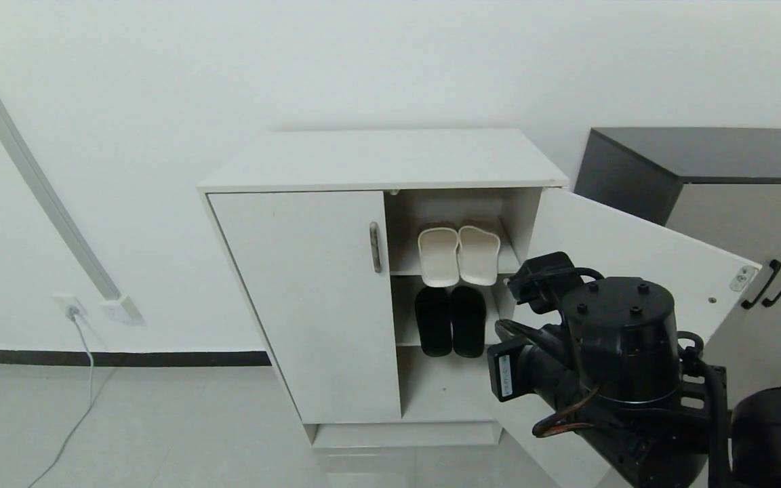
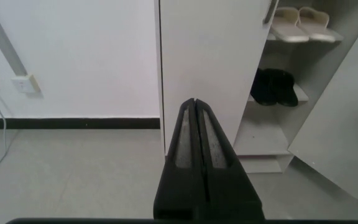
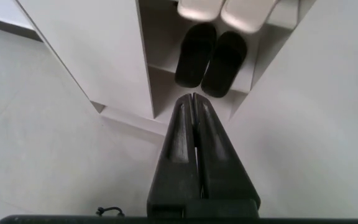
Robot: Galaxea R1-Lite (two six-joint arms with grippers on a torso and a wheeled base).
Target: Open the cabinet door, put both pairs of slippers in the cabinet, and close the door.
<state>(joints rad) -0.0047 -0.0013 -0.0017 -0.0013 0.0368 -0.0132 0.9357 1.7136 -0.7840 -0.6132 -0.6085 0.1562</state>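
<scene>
Two hands matter here, and both are clenched with nothing in them: the right hand point(image 3: 193, 99) has its fingers pressed flat together and points at the lower part of the open compartment. The left hand point(image 2: 194, 102) is pinched shut the same way, hanging low over the floor point(image 1: 160, 427) in front of the closed left door point(image 1: 309, 298).

Just beside the right hand stands the open right door point(image 1: 634, 251), swung wide, its inner face turned toward the robot. What remains, I judge, is shutting it. The right arm appears to sit on the inner side of that panel, within its swing. It would first have to draw back and pass round the free edge to the outer face. A clenched hand makes a good blunt pusher. Contact near the free edge, well away from the hinge, should need the least force, and the push should follow the door's arc rather than a straight line.

Farther in, the black slippers point(image 1: 451, 320) lie side by side on the middle shelf with their ends close to its front edge. It is worth watching that the door does not catch them. Above, the white slippers point(image 1: 459, 254) rest together on the upper shelf of the cabinet point(image 1: 390, 159), which stands against the wall.
</scene>
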